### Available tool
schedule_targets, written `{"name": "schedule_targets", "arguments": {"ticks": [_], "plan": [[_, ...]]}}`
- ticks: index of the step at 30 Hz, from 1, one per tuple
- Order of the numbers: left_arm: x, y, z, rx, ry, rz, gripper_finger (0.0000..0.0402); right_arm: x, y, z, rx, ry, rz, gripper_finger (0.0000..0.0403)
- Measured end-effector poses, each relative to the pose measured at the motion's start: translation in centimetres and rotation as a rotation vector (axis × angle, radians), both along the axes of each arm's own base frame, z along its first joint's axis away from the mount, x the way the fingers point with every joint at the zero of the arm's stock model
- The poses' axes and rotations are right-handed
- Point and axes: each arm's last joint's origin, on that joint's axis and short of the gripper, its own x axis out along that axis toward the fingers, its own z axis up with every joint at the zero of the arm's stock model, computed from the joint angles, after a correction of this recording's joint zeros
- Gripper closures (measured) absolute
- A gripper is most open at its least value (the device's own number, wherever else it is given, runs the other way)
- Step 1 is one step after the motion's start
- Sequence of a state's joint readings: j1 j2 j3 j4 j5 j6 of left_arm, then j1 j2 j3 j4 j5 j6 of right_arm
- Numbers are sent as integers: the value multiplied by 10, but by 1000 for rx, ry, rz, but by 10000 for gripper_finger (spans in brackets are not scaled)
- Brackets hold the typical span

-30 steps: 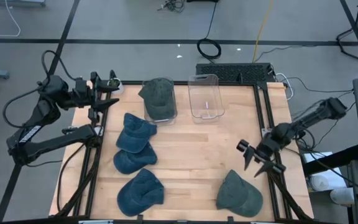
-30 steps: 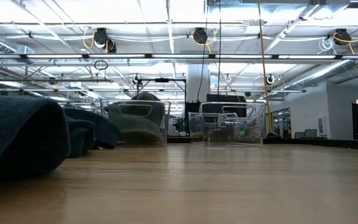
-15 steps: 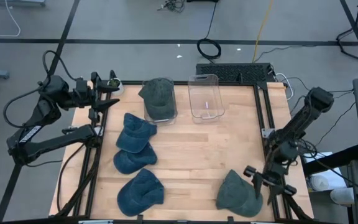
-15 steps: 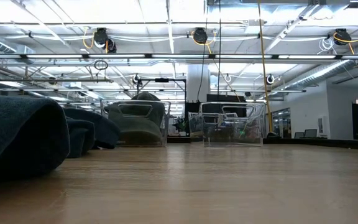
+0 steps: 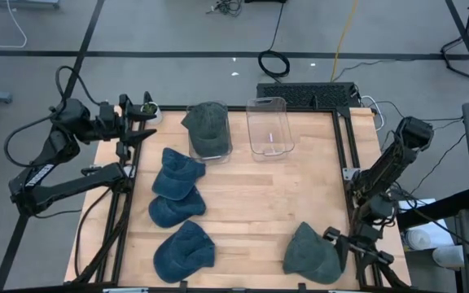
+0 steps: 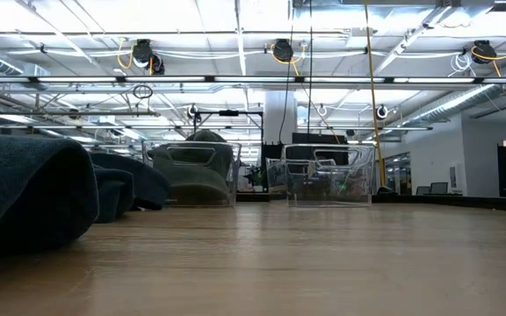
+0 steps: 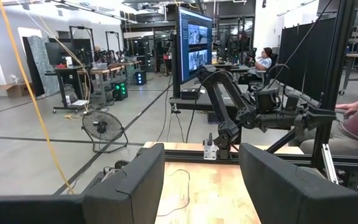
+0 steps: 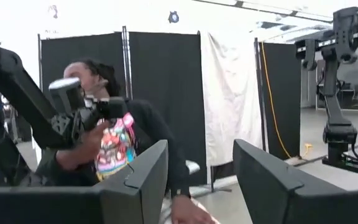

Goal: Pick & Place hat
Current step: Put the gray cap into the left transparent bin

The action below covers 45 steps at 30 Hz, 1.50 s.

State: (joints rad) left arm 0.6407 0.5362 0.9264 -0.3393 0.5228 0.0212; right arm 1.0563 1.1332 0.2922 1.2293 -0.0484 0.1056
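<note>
Reaching farther down the table's [image 5: 259, 195] right edge than half a second before, the right gripper [image 5: 342, 248] hovered with fingers parted and empty, the grey-green hat [image 5: 309, 254] lying just beside it, toward the table's middle. One hat sat in the left bin [image 5: 208, 130], the other bin [image 5: 269, 126] alongside. The left gripper [image 5: 141, 122] waited unmoved at the far left corner, open, holding nothing.
</note>
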Motion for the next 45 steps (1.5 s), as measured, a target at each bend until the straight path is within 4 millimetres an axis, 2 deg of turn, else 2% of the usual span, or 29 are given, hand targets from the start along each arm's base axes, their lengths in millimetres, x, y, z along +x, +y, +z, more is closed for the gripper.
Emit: {"name": "schedule_targets", "arguments": {"ticks": [4,12,19,25,30,38,45], "plan": [[0,0,0,0,0,0,188,3,15,6,-91,51,-21,234],[0,0,0,0,0,0,188,12,50,30,-393,359,-333,234],[0,0,0,0,0,0,188,12,69,36,-404,394,-355,234],[0,0,0,0,0,0,188,14,75,33,-408,360,-312,234],[0,0,0,0,0,0,188,20,83,24,-418,325,-395,234],[0,0,0,0,0,0,188,31,94,13,-481,467,-477,234],[0,0,0,0,0,0,188,41,115,13,-629,614,-530,234]]}}
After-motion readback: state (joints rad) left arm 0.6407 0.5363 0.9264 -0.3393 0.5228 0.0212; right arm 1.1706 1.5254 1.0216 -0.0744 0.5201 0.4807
